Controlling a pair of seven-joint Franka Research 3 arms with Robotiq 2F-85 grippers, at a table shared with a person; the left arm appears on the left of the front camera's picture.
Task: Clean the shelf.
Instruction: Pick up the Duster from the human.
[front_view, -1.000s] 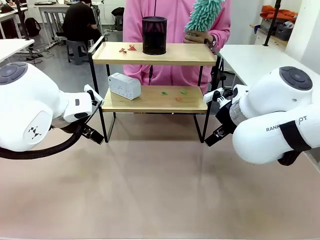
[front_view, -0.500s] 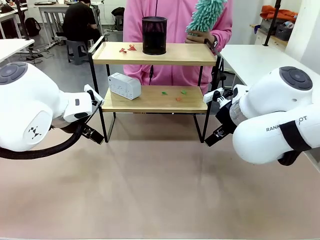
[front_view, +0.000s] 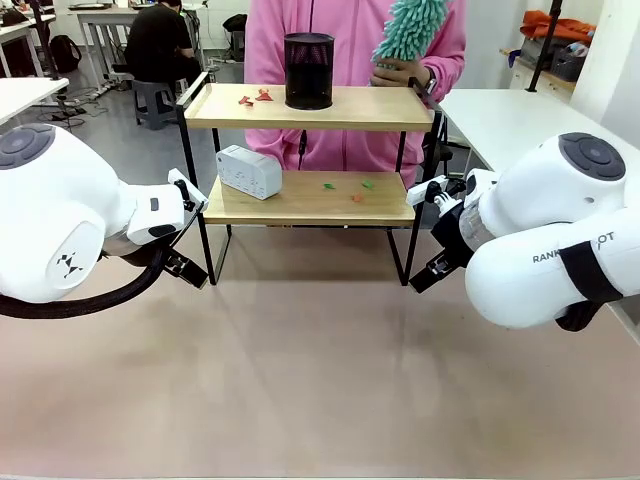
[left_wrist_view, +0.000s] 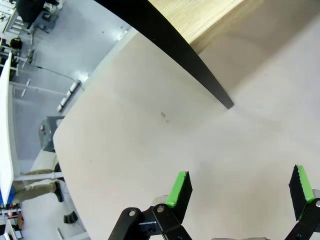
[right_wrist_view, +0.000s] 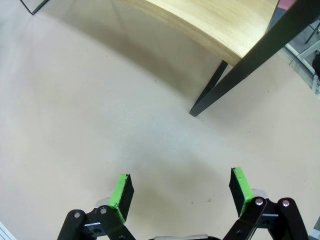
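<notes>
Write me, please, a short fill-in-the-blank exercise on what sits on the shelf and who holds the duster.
1. The black mesh cup stands on the ____ board of the shelf.
2. The white power strip lies on the ____ board.
3. The teal duster is held up in the ____'s hand.
4. In the front view, the red paper scraps lie to the ____ of the cup.

Missing words: top; lower; person; left.

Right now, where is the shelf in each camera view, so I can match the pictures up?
Front view: shelf stands upper centre.
Left wrist view: shelf board and one black leg cross the top.
Right wrist view: shelf board along the top, one leg at upper right.
Shared landmark: the beige table under its legs.
</notes>
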